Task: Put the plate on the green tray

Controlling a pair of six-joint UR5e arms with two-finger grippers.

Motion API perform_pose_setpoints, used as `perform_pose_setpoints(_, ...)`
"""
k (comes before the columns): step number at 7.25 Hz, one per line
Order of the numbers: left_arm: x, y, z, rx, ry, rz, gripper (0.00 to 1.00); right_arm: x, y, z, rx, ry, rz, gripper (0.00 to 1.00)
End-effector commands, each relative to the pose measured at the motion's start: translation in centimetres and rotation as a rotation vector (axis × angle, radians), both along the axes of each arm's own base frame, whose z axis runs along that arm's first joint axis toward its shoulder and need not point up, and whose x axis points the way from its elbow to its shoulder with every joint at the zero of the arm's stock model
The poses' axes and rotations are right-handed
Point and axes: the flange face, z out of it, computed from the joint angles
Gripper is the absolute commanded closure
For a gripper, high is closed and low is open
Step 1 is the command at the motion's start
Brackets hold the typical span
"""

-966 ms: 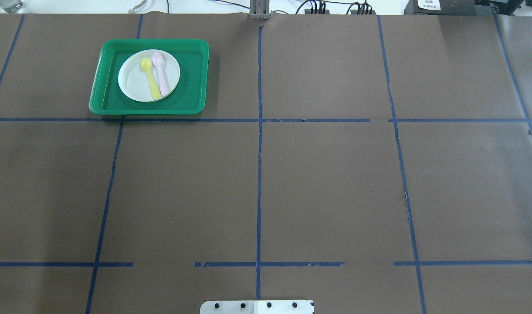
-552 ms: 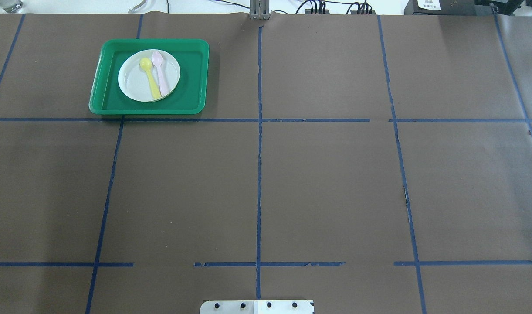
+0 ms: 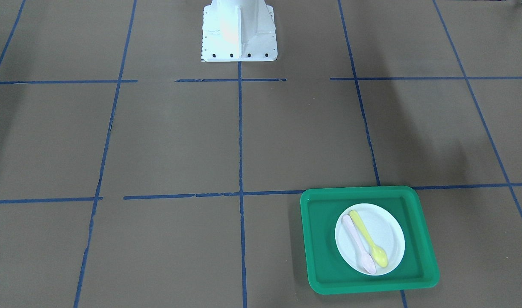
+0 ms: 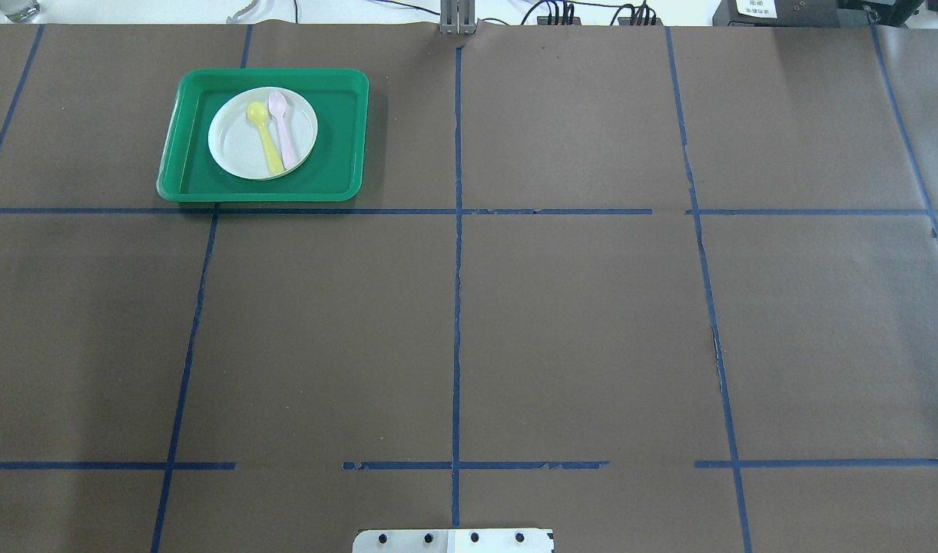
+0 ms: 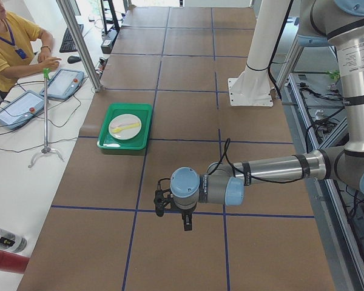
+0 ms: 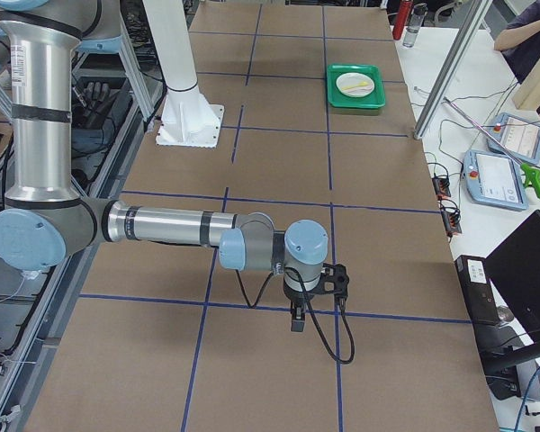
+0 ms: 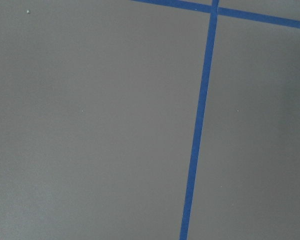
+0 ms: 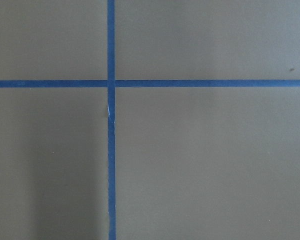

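The white plate (image 4: 234,146) lies inside the green tray (image 4: 338,138) at the far left of the table, with a yellow spoon (image 4: 267,142) and a pink spoon (image 4: 284,130) on it. The plate (image 3: 387,229) and tray (image 3: 320,239) also show in the front-facing view. My left gripper (image 5: 186,222) shows only in the exterior left view, hanging over bare table well short of the tray (image 5: 141,134). My right gripper (image 6: 297,321) shows only in the exterior right view, far from the tray (image 6: 335,90). I cannot tell whether either is open or shut.
Brown paper with blue tape lines covers the table. The robot's white base (image 3: 238,32) stands at the near middle edge. An operator (image 5: 12,42) sits beyond the far edge beside tablets and a stand (image 5: 45,115).
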Motion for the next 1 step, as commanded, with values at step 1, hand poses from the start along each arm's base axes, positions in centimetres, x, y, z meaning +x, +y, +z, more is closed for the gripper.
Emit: perform_pose_setpoints(1,-0.01,0.02,0.0,0.001,-0.002,0.0,0.0,0.0,0.0,0.0,0.0,0.0,0.0,0.0)
